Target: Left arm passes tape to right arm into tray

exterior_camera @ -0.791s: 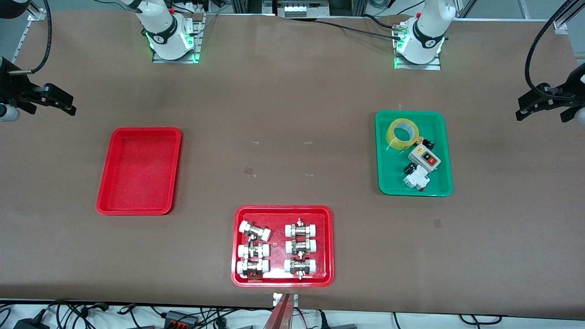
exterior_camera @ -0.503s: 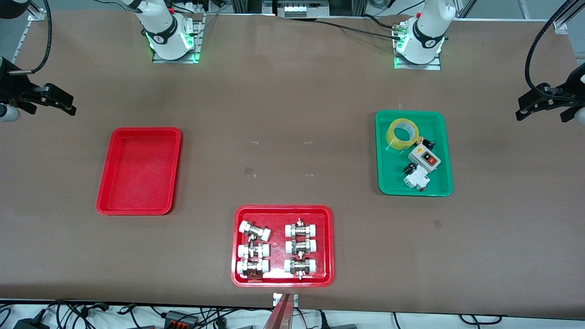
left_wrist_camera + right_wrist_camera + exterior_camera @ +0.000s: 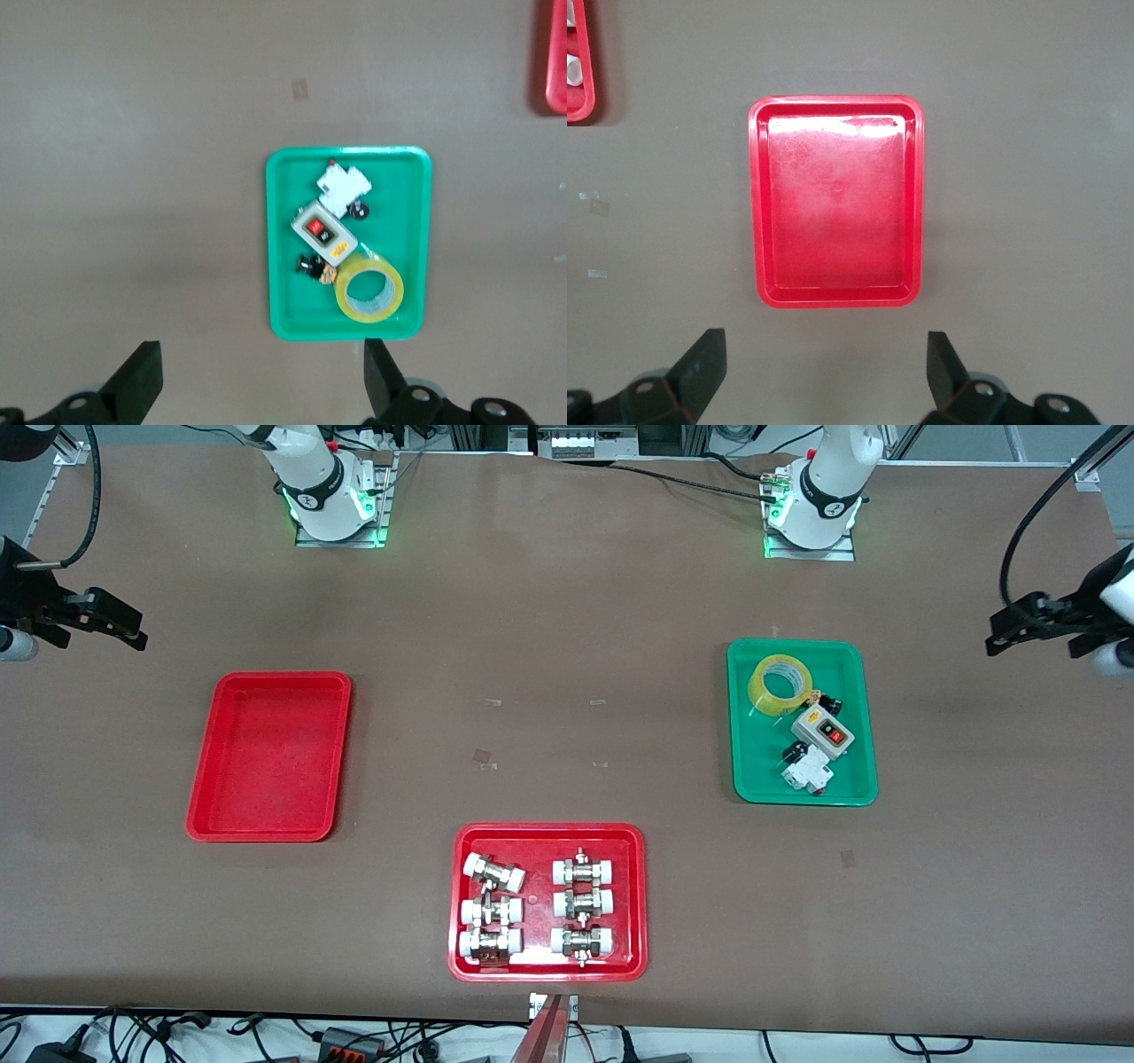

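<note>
Fittings tray (image 3: 547,833): red, nearest the front camera, holding 6 white-capped metal fittings (image 3: 493,872) in 2 columns; no part in this job, by the look of it
Red tray (image 3: 270,757): plain and bare, toward the right arm's end of the table, farther from the camera than the fittings tray; laid out as the likely drop-off point, and centred under the right wrist camera (image 3: 835,200)
Green tray (image 3: 802,790): toward the left arm's end of the table, serving as the pick-up bin
Switch box (image 3: 821,732): grey, 2 buttons, 1 red and 1 dark; lying in the green tray with small black and white parts beside it
Tape (image 3: 780,685): yellow roll lying flat on its side in the green tray, at the end nearer the robot bases, core hole facing up; just beside the switch box, untouched; flat lie judged to favour a grip across the rim
Left gripper (image 3: 1032,622): high over bare table at its own end, well apart from the tape; fingers spread wide in the left wrist view (image 3: 257,390), nothing between them
Right gripper (image 3: 93,615): waiting over the table edge at its own end, fingers wide apart (image 3: 824,376), nothing held
Writing: none legible on tape, trays or switch box
Progress: judged at the start, pick-up not yet made
</note>
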You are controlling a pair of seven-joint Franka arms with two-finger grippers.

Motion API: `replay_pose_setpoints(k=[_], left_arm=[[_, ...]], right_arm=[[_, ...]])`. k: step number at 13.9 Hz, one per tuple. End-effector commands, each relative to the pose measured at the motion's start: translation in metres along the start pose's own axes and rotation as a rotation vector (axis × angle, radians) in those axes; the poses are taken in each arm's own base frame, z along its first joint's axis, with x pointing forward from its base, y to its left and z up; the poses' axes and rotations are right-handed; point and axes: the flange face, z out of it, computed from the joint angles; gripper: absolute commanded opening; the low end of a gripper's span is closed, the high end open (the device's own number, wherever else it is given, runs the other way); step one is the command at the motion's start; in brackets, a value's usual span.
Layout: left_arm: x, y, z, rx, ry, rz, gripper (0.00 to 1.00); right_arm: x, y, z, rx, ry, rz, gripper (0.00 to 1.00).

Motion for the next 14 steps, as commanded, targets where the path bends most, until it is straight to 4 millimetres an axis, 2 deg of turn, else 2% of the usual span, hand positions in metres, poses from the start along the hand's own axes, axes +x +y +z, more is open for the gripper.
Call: replay_pose_setpoints(k=[1, 5, 7, 10, 13, 14], left_arm=[[0.005, 0.007, 0.061, -0.062, -0.074, -0.015, 1.0], [-0.006, 0.024, 0.16, -0.091, -0.177, -0.005, 1.0], [-0.016, 0.041, 0.21, -0.084, -0.195, 0.002, 1.0], [-0.031, 0.051, 0.269, -0.075, -0.175, -0.042, 1.0], [-0.036, 0.052, 0.313, -0.066, -0.187, -0.08, 1.0], [-0.034, 0.064, 0.326, -0.061, -0.197, -0.078, 1.0]], right_arm=[[0.0, 0.002, -0.001, 0.013, -0.001, -0.001, 1.0], [0.001, 0.002, -0.001, 0.013, 0.002, 0.0, 1.0], [0.003, 0.001, 0.0, 0.013, 0.003, -0.001, 1.0], [0.006, 0.001, 0.008, 0.016, -0.015, -0.001, 1.0], [0.007, -0.004, 0.006, 0.015, -0.003, -0.01, 1.0], [0.008, -0.004, 0.002, 0.015, 0.002, -0.01, 1.0]])
